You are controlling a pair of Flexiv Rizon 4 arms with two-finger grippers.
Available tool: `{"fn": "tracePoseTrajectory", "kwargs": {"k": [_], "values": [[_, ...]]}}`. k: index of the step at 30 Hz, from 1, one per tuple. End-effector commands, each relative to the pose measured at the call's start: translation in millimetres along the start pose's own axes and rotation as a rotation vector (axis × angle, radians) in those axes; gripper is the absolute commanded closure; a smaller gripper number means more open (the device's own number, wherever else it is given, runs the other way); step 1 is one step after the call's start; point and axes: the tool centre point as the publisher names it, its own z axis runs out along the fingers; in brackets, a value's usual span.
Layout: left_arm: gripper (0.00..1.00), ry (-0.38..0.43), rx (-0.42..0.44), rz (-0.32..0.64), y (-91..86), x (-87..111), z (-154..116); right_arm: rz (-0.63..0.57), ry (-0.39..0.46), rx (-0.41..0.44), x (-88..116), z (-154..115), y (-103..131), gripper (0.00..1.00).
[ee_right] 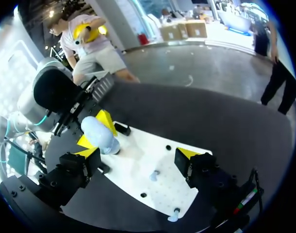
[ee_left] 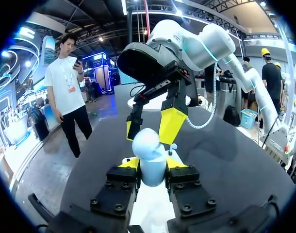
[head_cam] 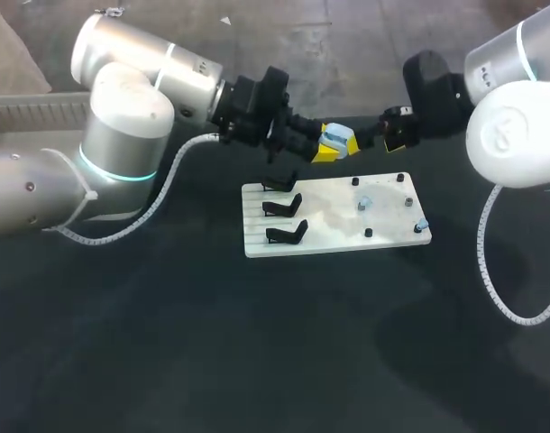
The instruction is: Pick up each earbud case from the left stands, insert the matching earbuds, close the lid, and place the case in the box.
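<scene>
My left gripper (head_cam: pixel 332 144) is shut on a pale blue earbud case (head_cam: pixel 340 137) and holds it in the air above the far edge of the white board (head_cam: pixel 329 239). In the left wrist view the case (ee_left: pixel 149 158) stands upright between the yellow tips of my left gripper (ee_left: pixel 153 164). My right gripper (head_cam: pixel 392 133) hangs open just beyond the case, its yellow fingers (ee_left: pixel 171 124) apart and holding nothing. In the right wrist view the case (ee_right: pixel 100 136) lies ahead of my right gripper (ee_right: pixel 138 158). Two small blue earbuds (head_cam: pixel 363 204) (head_cam: pixel 422 224) sit on the board's right half.
Three empty black stands (head_cam: pixel 282 206) line the board's left side. Several short black pegs (head_cam: pixel 368 233) stick up around the earbuds. Dark tabletop (head_cam: pixel 257 343) surrounds the board. No box shows on the table.
</scene>
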Motion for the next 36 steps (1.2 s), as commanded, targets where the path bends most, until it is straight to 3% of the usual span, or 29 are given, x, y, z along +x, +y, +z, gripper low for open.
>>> {"fn": "tracePoseTrajectory", "kwargs": {"k": [1,5,12,22,28,33,36], "values": [[1.00,-0.018,-0.009,-0.001,-3.5,3.2,-3,-0.003,-0.003,-0.007,-4,0,-1,0.00],[1.00,-0.068,-0.016,-0.017,-2.0,8.4,-7,-0.004,-0.015,0.003,-5,-6,-1,0.00],[1.00,-0.129,-0.123,-0.019,0.0,8.6,-21,0.005,-0.030,0.066,1,-26,-11,0.00],[1.00,-0.253,-0.179,-0.009,3.5,4.5,-33,0.061,-0.029,0.172,25,-54,-36,0.00],[1.00,-0.272,-0.187,-0.030,4.2,2.4,-38,0.073,0.008,0.243,40,-66,-44,0.00],[1.00,-0.282,-0.205,-0.082,6.3,4.8,-41,0.053,0.095,0.340,54,-66,-44,0.00],[1.00,-0.299,-0.212,-0.090,6.7,6.4,-42,0.061,0.079,0.388,62,-66,-46,0.00]]}}
